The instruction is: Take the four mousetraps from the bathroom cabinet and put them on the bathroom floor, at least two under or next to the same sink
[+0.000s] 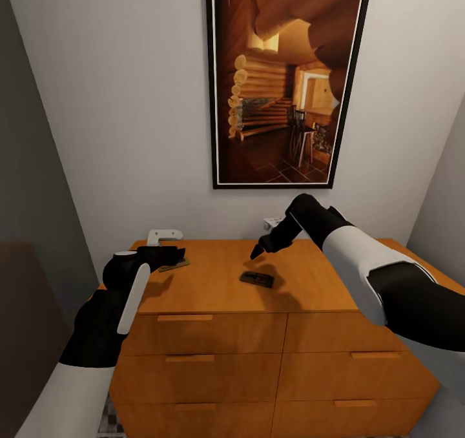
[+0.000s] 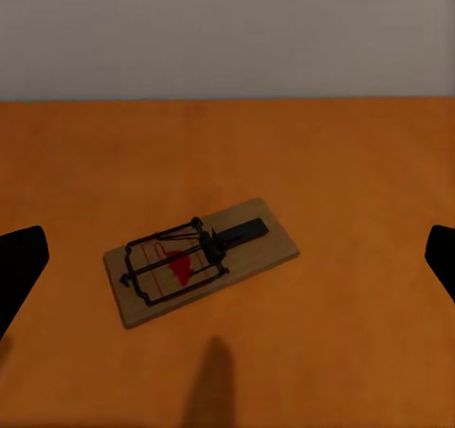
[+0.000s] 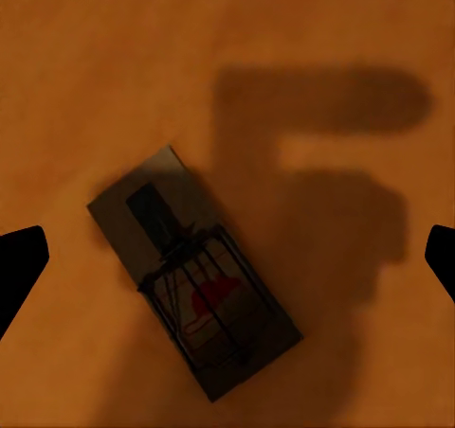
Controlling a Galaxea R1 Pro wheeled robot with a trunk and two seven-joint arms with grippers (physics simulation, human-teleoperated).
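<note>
Both pincers hang spread apart over the cabinet (image 1: 213,283) top, the right pincer (image 1: 257,252) above one mousetrap (image 1: 257,279), the left pincer (image 1: 173,256) beside another mousetrap (image 1: 174,266); a shallow pinch on such flat boards could slip.

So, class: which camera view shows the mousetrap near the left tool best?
The left wrist view: the mousetrap near the left tool lies whole and well lit on the cabinet. The head view shows just a sliver beside the left tool.
</note>
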